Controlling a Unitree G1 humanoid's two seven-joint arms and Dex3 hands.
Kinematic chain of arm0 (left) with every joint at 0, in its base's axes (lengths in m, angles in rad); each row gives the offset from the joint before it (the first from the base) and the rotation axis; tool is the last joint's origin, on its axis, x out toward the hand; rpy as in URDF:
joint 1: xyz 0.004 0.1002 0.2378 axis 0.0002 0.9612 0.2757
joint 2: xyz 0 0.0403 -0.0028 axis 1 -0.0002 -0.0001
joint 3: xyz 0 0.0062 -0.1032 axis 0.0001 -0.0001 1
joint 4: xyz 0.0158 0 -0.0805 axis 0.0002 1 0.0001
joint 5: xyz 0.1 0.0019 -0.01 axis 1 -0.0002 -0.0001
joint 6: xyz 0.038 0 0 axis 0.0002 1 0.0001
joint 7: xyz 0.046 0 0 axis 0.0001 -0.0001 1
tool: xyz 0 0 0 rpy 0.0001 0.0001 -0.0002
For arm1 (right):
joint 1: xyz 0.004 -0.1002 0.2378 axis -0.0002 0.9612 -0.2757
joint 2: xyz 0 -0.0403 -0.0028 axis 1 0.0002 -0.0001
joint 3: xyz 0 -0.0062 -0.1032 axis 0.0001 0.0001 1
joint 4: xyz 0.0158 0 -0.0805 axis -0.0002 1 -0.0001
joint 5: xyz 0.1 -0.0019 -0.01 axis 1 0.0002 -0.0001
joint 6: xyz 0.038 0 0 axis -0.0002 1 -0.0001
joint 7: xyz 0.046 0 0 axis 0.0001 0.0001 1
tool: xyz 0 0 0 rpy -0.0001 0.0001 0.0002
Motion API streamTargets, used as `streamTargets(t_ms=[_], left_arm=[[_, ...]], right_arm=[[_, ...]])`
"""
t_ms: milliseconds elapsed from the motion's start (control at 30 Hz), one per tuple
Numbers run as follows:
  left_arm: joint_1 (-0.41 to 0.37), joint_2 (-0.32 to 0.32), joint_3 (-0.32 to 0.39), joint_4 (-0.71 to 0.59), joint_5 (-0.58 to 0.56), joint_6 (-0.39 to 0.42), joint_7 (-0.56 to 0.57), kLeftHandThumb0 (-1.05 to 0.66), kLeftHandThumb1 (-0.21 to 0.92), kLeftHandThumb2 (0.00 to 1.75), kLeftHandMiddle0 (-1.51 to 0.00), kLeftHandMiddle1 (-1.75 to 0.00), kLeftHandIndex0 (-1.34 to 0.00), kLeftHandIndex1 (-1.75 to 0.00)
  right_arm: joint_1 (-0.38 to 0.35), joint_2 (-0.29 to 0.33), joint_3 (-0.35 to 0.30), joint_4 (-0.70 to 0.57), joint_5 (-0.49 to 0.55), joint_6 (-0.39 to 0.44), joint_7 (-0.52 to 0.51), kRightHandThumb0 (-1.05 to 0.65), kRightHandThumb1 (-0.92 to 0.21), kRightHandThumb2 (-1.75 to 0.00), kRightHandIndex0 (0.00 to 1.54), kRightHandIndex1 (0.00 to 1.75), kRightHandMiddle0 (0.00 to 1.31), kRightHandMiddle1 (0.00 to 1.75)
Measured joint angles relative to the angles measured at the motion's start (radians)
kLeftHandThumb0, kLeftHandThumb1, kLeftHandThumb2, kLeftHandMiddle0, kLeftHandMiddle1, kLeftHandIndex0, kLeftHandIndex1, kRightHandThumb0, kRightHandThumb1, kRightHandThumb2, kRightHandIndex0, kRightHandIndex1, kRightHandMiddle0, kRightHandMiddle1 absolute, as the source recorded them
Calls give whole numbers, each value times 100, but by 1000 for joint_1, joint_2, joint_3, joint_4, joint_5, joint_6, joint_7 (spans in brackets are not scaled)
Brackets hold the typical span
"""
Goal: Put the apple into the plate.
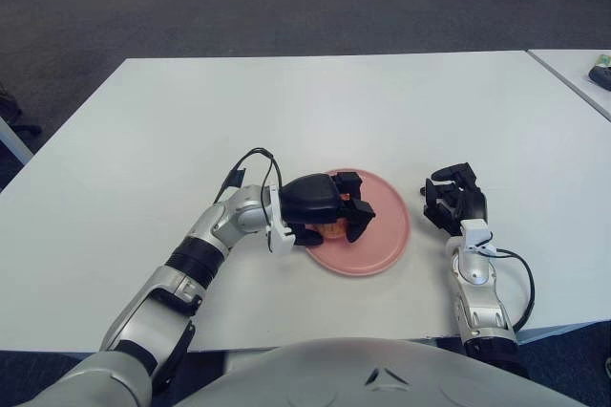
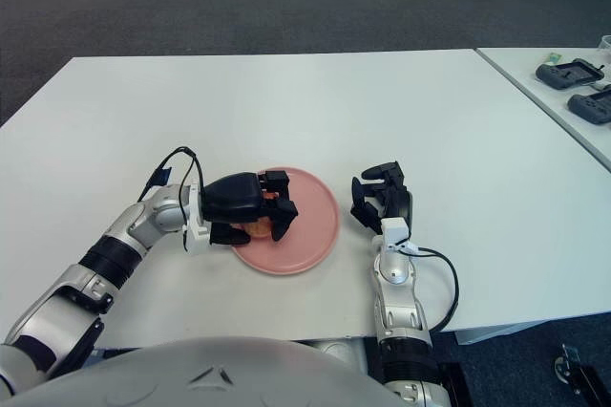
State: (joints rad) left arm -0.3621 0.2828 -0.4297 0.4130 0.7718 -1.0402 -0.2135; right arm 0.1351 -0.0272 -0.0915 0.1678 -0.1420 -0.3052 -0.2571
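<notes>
The plate [image 1: 377, 235] is the landmark here; it lies on the white counter [image 1: 315, 101], close to the front edge. Just to the right of the plate, the right robot hand [image 1: 455, 195] shows with its dark fingers bent and nothing in them; it takes no part in the work.

Over the left part of the plate is the left robot hand [image 1: 325, 208]. Its fingers are clamped around the apple [image 1: 331, 228], of which only a small orange part shows under the palm. The apple is low over the left side of the plate, inside the rim. I cannot tell if it already touches the plate.

The step in hand seems to be the setting down and release. To do it well, I think the hand should first bring the apple down until the plate carries it, and then spread the fingers slowly. An apple is round, so a quick release may let it roll toward the rim. It may be safer to place it a little nearer the middle of the plate, and then to lift the hand straight up.

Behind the plate, the counter reaches toward the dark floor [image 1: 239, 6].
</notes>
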Motion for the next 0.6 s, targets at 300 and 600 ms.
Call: streamTargets(t_ms=[300, 600], left_arm=[[-41, 17, -99, 23, 242, 54, 343, 0, -7, 175, -91, -175, -68, -171], [-69, 52, -194, 15, 330, 129, 512, 0, -9, 175, -92, -175, -72, -166]], right_arm=[[0, 0, 2, 10, -1, -16, 0, -38, -70, -83, 64, 119, 32, 175], [0, -1, 3, 10, -2, -17, 1, -38, -70, -84, 63, 117, 33, 175]])
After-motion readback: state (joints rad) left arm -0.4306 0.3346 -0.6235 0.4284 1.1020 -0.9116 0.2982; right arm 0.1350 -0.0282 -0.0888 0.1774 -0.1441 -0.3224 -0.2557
